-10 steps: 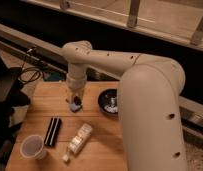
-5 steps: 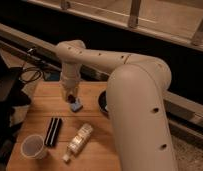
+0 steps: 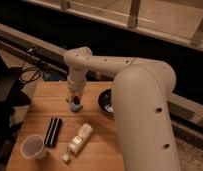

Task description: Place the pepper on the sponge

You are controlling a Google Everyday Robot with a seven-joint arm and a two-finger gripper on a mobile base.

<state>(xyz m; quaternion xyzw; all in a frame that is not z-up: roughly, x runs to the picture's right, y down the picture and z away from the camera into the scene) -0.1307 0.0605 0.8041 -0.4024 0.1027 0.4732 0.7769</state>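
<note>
Although the thick white arm (image 3: 140, 100) fills most of the right half of the view, its slimmer forearm reaches up and left to an elbow, and from there the wrist runs straight down over the wooden table (image 3: 95, 155). At the bottom of that wrist the gripper (image 3: 75, 99) points downward, directly over the sponge (image 3: 78, 107), a small blue-grey block lying on the back half of the table, left of centre. Whether the gripper's tip touches the sponge or is above it cannot be told. The pepper (image 3: 73, 102) shows only as a small dark bit at the gripper's tip, and whether it rests on the sponge or is clear of it cannot be told. Whether the gripper is clamped on the pepper or spread apart cannot be told either. Just right of the sponge a dark round bowl (image 3: 105, 102) stands on the table, its right side hidden behind the arm. Nearer the front, a long black rectangular object (image 3: 53, 131) lies flat, and just to its right a white-and-tan bottle (image 3: 79, 140) lies on its side at a slant. A pale cup (image 3: 33, 146) stands upright at the front left corner, near the black object. Off the table's left side, dark cables (image 3: 30, 75) loop across the floor.
</note>
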